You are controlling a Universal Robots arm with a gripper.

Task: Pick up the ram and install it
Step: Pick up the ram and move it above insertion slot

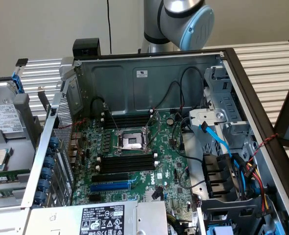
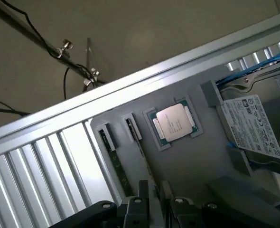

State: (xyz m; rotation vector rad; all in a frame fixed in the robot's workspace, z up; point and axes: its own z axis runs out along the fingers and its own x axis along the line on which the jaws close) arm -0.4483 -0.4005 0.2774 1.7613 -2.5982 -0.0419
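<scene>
Grey metal case (image 1: 149,83): lies open on a slatted white table (image 1: 276,58), its inside facing up.
Motherboard (image 1: 169,166): green, on the case floor; two banks of long black memory slots (image 1: 126,164) flank the processor socket (image 1: 132,142), and a blue expansion slot (image 1: 110,186) runs just beside the nearer bank.
Arm (image 1: 183,19): grey with a pale blue cap, rising behind the case's back wall.
Tray (image 2: 187,161): grey, outside the case on the exterior view's left, holding loose parts.
Hard drive (image 2: 254,128): white-labelled, in a tray pocket with blue clips at its sides.
Gripper (image 2: 154,194): hangs over the tray, its fingers (image 2: 143,192) spread apart and gripping nothing.
Ram (image 2: 114,164): thin green board standing on edge in a tray slot, just beside the gripper.
Second stick (image 2: 136,140): on edge in the neighbouring slot, its near end running toward the gap between the fingers.
Processor chip (image 2: 174,121): silver-topped, flat in a square recess between the sticks and the hard drive.
</scene>
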